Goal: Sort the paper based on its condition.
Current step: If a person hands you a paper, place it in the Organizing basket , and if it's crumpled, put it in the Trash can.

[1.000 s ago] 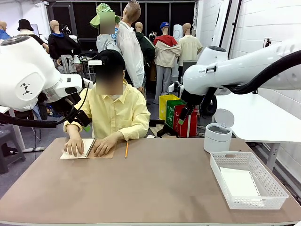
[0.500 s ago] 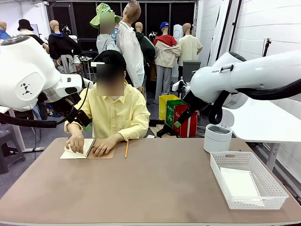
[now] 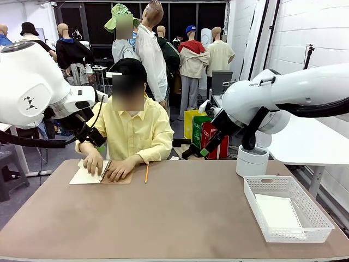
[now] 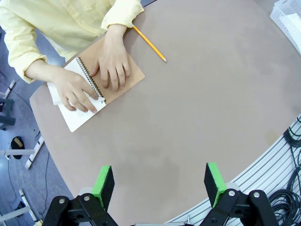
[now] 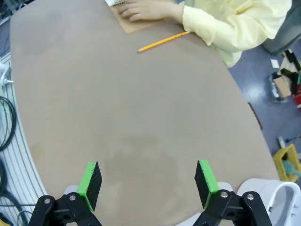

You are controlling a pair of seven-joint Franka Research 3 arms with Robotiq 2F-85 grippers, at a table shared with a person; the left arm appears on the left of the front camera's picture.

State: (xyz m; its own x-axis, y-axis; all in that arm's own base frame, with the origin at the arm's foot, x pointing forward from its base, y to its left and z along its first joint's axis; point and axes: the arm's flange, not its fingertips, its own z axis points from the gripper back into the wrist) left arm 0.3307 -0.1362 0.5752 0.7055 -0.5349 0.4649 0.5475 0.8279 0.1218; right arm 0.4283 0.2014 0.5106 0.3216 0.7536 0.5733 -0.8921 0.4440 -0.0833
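One white paper sheet (image 3: 277, 212) lies flat in the white mesh basket (image 3: 256, 203) at the right. Another white sheet (image 3: 83, 176) (image 4: 76, 117) lies on the open spiral notebook (image 4: 132, 77) at the far left, under the person's hands (image 4: 113, 61). My left gripper (image 3: 94, 140) (image 4: 159, 184) hangs high over the near left side of the table, open and holding nothing. My right gripper (image 3: 210, 140) (image 5: 148, 183) hovers high above the table's right half, also open and holding nothing.
A yellow pencil (image 3: 146, 172) (image 4: 148, 43) (image 5: 163, 41) lies beside the notebook. A white lidded bin (image 3: 252, 157) stands behind the basket at the far right. The brown tabletop (image 3: 174, 213) is bare between the notebook and the basket.
My right arm has swung a little sideways, its gripper still open. The person's hand has shifted on the notebook page and lifted its edge a little. My left arm has stayed put.
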